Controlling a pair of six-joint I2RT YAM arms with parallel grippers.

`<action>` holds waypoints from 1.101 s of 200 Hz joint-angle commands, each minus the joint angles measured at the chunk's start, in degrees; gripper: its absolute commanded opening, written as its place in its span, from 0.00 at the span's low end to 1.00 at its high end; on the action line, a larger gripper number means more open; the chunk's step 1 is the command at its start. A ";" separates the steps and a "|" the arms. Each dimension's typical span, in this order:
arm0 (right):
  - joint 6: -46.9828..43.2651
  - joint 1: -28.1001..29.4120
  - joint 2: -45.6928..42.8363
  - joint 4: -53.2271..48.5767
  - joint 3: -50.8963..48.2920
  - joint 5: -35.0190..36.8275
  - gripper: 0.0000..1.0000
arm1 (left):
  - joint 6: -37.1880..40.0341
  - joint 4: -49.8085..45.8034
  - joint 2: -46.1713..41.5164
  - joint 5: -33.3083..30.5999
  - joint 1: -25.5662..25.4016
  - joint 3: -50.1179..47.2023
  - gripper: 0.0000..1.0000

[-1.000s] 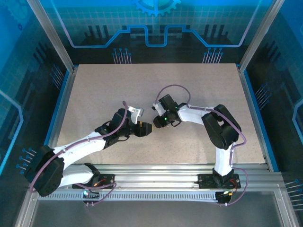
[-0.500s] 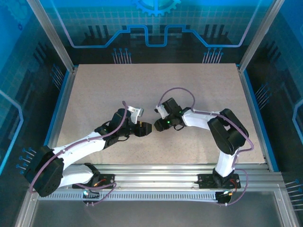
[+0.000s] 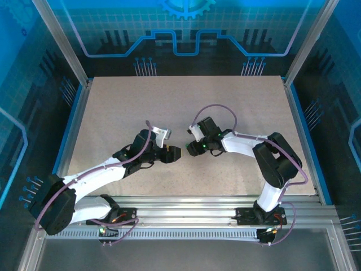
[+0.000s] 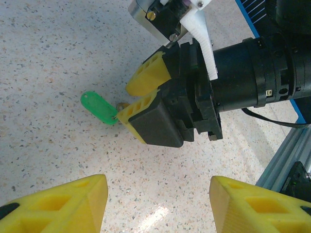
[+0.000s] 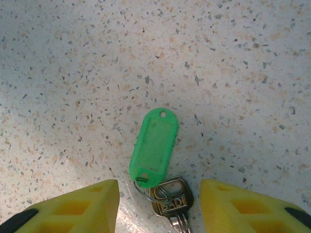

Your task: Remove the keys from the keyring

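Observation:
A green plastic tag (image 5: 154, 146) lies flat on the speckled table (image 5: 233, 73). A thin wire keyring (image 5: 148, 190) joins it to the silver keys (image 5: 172, 203), which overlap below it. My right gripper (image 5: 158, 209) stands open just above the table, its yellow fingers (image 5: 73, 206) on either side of the keys and apart from them. In the left wrist view the tag (image 4: 98, 108) pokes out beside the right gripper (image 4: 138, 94). My left gripper (image 4: 158, 204) is open with bare table between its fingers, facing the right gripper (image 3: 192, 149) from the left (image 3: 176, 152).
The aluminium frame rail (image 4: 286, 155) runs along the near edge behind the right arm. The speckled table (image 3: 237, 101) stretches bare toward the back and both sides, bounded by blue walls.
The right arm's elbow swung outward to the right and its gripper slid slightly right over the keys. Its jaws now stand wider than a second ago. The left arm has stayed still.

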 commanded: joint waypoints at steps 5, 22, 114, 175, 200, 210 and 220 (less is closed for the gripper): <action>-2.04 -0.57 0.47 1.52 -0.67 -1.47 0.47 | -0.53 0.37 -0.44 0.45 0.53 -0.25 0.59; -2.29 -0.63 1.11 1.69 -0.63 -2.06 0.44 | -0.40 0.13 -0.57 0.38 0.60 -0.16 0.59; -3.56 -0.56 2.72 1.43 -0.61 -3.28 0.40 | -0.48 0.04 -0.26 0.07 0.58 -0.17 0.59; -3.44 -0.47 2.52 1.20 -0.93 -2.49 0.30 | -0.27 -0.44 -0.61 -0.06 0.55 -0.01 0.59; -3.69 -0.03 2.56 0.86 -0.92 -2.25 0.21 | -0.19 -0.66 -0.48 -0.02 0.53 0.19 0.59; -3.85 0.28 2.40 1.06 -1.23 -1.99 0.19 | -0.05 -0.74 -0.61 -0.18 0.55 0.28 0.59; -3.98 0.39 2.33 1.30 -1.28 -1.70 0.17 | -0.03 -0.78 -0.64 -0.28 0.53 0.13 0.59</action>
